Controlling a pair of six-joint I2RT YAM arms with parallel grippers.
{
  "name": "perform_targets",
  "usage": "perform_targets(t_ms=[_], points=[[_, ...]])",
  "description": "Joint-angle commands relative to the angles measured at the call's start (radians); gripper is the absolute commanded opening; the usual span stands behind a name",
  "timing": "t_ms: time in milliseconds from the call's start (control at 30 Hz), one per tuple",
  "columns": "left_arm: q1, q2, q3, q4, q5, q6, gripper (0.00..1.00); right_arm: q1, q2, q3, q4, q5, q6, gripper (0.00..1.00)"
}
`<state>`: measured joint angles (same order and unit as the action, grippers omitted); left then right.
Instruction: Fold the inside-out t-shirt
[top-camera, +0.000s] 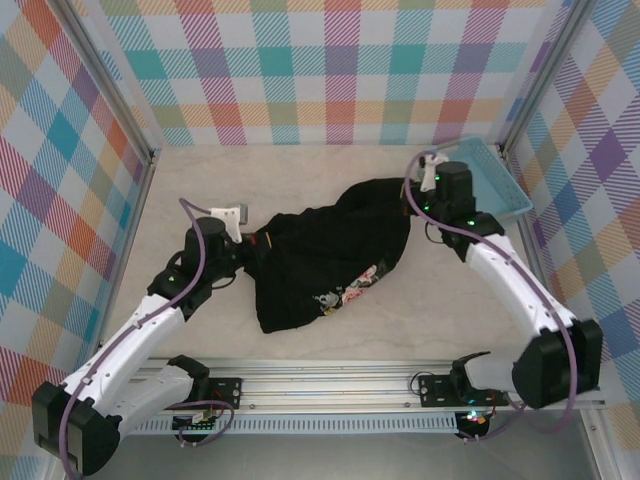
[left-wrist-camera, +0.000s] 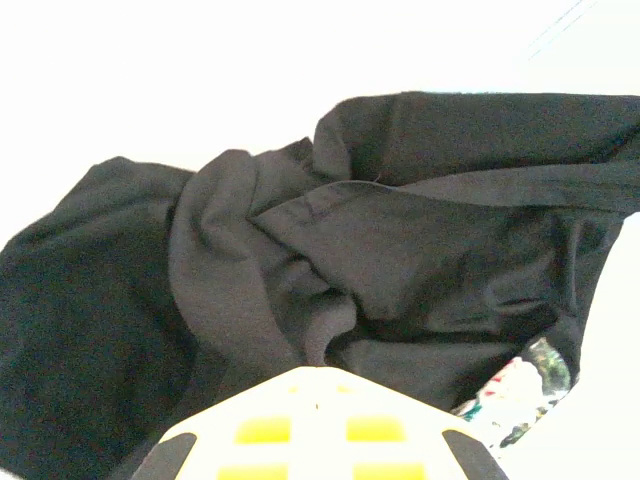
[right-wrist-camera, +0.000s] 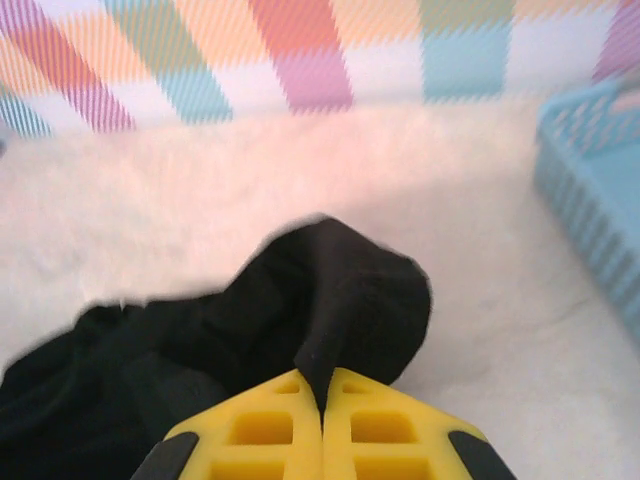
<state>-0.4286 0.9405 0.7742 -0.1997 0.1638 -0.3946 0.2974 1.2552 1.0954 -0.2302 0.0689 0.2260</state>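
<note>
1. A black short-sleeved soft cloth t-shirt (top-camera: 330, 255) lies crumpled on the pale, stone-patterned counter (top-camera: 200, 180). It sits about mid-counter, stretched in a diagonal heap from the near left toward the far right.
2. A small multicoloured print (top-camera: 350, 290) in pink, white and yellow shows on the t-shirt's near edge. In the left wrist view the print (left-wrist-camera: 515, 395) peeks out at the lower right of the dark folds.
3. The left hand (top-camera: 248, 248) is at the t-shirt's left end. In its own view the left hand (left-wrist-camera: 318, 372) has its yellow fingers (left-wrist-camera: 262, 430) pressed together, and a gathered ridge of black cloth (left-wrist-camera: 300, 300) runs straight into their tips, so it appears pinched there.
4. The right hand (top-camera: 415, 195) is at the t-shirt's far right end. In its own view the right hand (right-wrist-camera: 322, 385) is closed, its yellow fingers (right-wrist-camera: 260, 425) clamping a fold of the black cloth (right-wrist-camera: 340, 290), which rises in a hump above the tips.
5. A light blue plastic mesh basket (top-camera: 490, 175) stands in the far right corner of the counter, just beside the right hand; its wall (right-wrist-camera: 590, 200) shows at the right edge of the right wrist view.
6. Pastel plaid walls (top-camera: 330, 70) enclose the counter on three sides.
</note>
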Motion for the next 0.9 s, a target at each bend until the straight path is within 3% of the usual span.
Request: perform_targets(t_ms=[0, 100, 167, 233, 367, 500, 600, 700, 867], points=[[0.013, -0.005, 0.078, 0.08, 0.032, 0.041, 0.0, -0.029, -0.022, 0.011, -0.058, 0.08, -0.024, 0.0], [0.01, 0.03, 0.117, 0.127, 0.169, 0.03, 0.0, -0.038, -0.004, 0.012, -0.091, 0.146, -0.031, 0.0], [-0.003, 0.067, 0.147, 0.128, 0.233, 0.03, 0.0, -0.038, 0.036, 0.023, -0.13, 0.134, -0.022, 0.14], [-0.027, 0.096, 0.166, 0.109, 0.243, 0.045, 0.0, -0.038, 0.08, 0.039, -0.179, 0.089, -0.012, 0.35], [-0.039, 0.107, 0.172, 0.082, 0.217, 0.058, 0.0, 0.034, 0.055, -0.006, -0.144, 0.012, -0.078, 0.53], [-0.039, 0.11, 0.178, 0.069, 0.205, 0.065, 0.0, 0.186, 0.006, -0.108, 0.033, -0.263, -0.104, 0.58], [-0.04, 0.12, 0.183, 0.065, 0.206, 0.067, 0.0, 0.295, 0.068, -0.136, 0.154, -0.435, -0.046, 0.61], [-0.04, 0.123, 0.183, 0.066, 0.205, 0.064, 0.0, 0.374, 0.141, -0.148, 0.256, -0.491, -0.016, 0.69], [-0.04, 0.114, 0.182, 0.06, 0.201, 0.067, 0.0, 0.405, 0.252, -0.115, 0.349, -0.502, 0.012, 0.7]])
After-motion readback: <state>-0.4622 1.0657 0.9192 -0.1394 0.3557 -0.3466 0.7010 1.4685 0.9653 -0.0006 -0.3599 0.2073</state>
